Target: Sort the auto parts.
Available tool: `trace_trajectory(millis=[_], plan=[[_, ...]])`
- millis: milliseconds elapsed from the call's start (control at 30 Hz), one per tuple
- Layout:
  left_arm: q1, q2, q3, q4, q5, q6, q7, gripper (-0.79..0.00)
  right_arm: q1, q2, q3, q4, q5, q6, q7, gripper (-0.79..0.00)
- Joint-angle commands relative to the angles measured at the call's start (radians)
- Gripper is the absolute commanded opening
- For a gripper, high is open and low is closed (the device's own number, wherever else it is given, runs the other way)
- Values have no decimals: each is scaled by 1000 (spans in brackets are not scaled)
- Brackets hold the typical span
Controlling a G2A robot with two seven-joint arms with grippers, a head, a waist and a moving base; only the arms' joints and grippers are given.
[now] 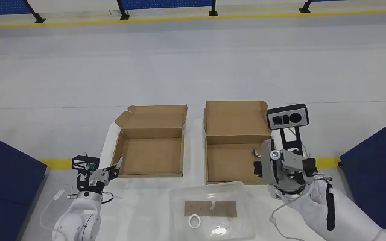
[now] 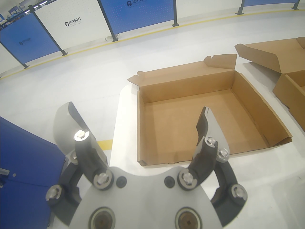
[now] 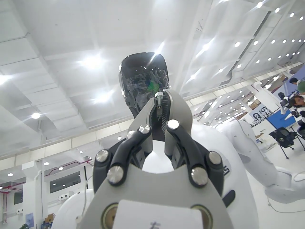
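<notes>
My right gripper (image 3: 159, 96) points upward and is shut on a small metal bolt (image 3: 158, 100), held at the fingertips. In the top view the right gripper (image 1: 275, 155) hovers over the near right corner of the right cardboard box (image 1: 232, 161), which holds a small metal part (image 1: 256, 153). My left gripper (image 2: 138, 110) stands open and holds nothing, just off the near left corner of the bare left cardboard box (image 2: 205, 117). In the top view the left gripper (image 1: 111, 170) sits beside that left box (image 1: 151, 155). A clear plastic tray (image 1: 235, 188) near me holds a white ring (image 1: 195, 221) and a small part (image 1: 219, 229).
Both boxes have their lids folded back on the far side. Blue partition panels (image 1: 12, 175) stand at the table's left and right ends. A yellow floor line (image 1: 57, 162) runs behind the table.
</notes>
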Motion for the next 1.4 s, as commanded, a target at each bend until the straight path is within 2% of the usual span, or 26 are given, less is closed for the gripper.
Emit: trace_trajectory(millis=[0,267,667,1000,1200,1367], plan=[[0,0,0,0,0,0,0,0,-10,-6,8,-8,16,0,10,-785],[0,0,0,0,0,0,0,0,-51,-45,25,-9,118,-15,86,-785],[0,0,0,0,0,0,0,0,-84,-77,83,11,-3,54,56,-785],[0,0,0,0,0,0,0,0,-107,-114,111,-2,93,65,117,-785],[0,0,0,0,0,0,0,0,-119,-129,138,12,45,99,118,-785],[0,0,0,0,0,0,0,0,-132,-137,163,19,-62,143,91,-785]])
